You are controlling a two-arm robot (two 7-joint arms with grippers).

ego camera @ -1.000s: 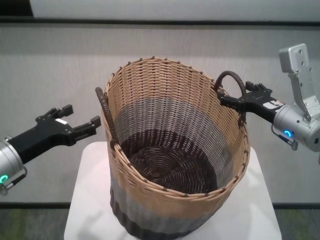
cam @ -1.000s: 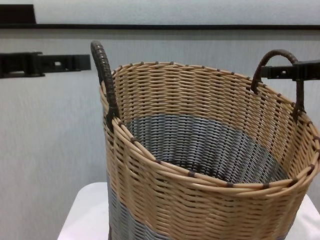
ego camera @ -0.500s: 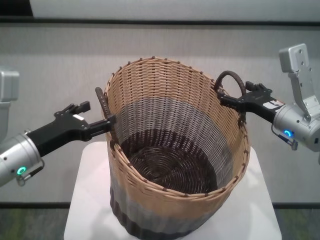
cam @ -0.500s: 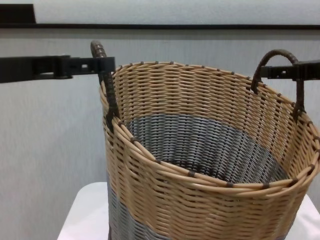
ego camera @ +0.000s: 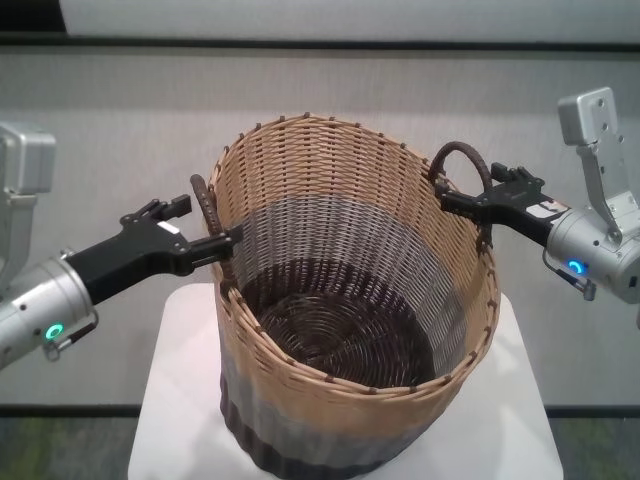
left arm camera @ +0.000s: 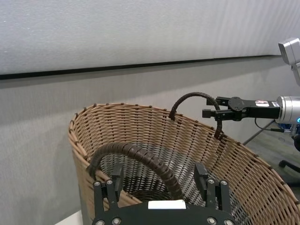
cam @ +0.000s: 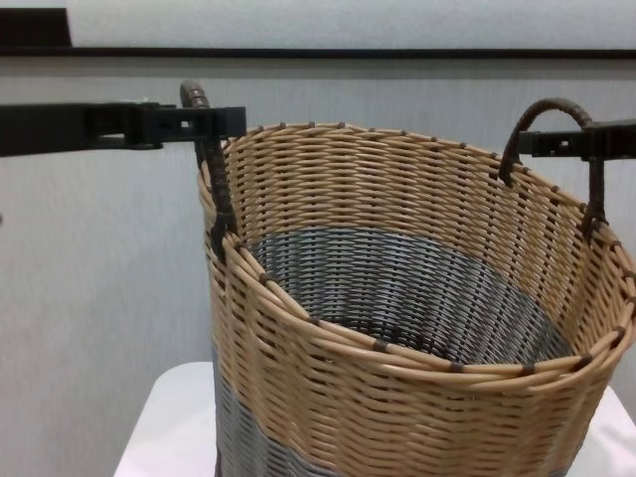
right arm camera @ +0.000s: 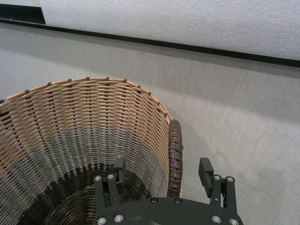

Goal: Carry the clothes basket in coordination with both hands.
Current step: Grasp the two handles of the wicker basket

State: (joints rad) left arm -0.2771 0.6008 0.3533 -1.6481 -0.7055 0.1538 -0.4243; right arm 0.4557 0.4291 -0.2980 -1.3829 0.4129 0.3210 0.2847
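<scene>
The clothes basket [ego camera: 350,300] stands upright on a white table, tan above and grey below, and looks empty. My left gripper [ego camera: 213,221] is open, and its fingers straddle the dark left handle [ego camera: 205,200] without closing on it. The left wrist view shows that handle [left arm camera: 136,157] arching between the two fingers [left arm camera: 115,176]. My right gripper [ego camera: 475,187] is open too, its fingers on either side of the right handle [ego camera: 462,158]. The right wrist view shows that handle [right arm camera: 174,159] standing between the spread fingers [right arm camera: 205,168]. In the chest view both grippers reach in level with the rim [cam: 397,139].
The white table [ego camera: 180,400] under the basket is small, and the basket covers most of its top. A grey wall with a dark horizontal strip [ego camera: 300,40] stands behind. Floor shows beyond the table's sides.
My left gripper has moved right, towards the basket, and its open fingers now straddle the left handle. The right gripper and the basket have not moved.
</scene>
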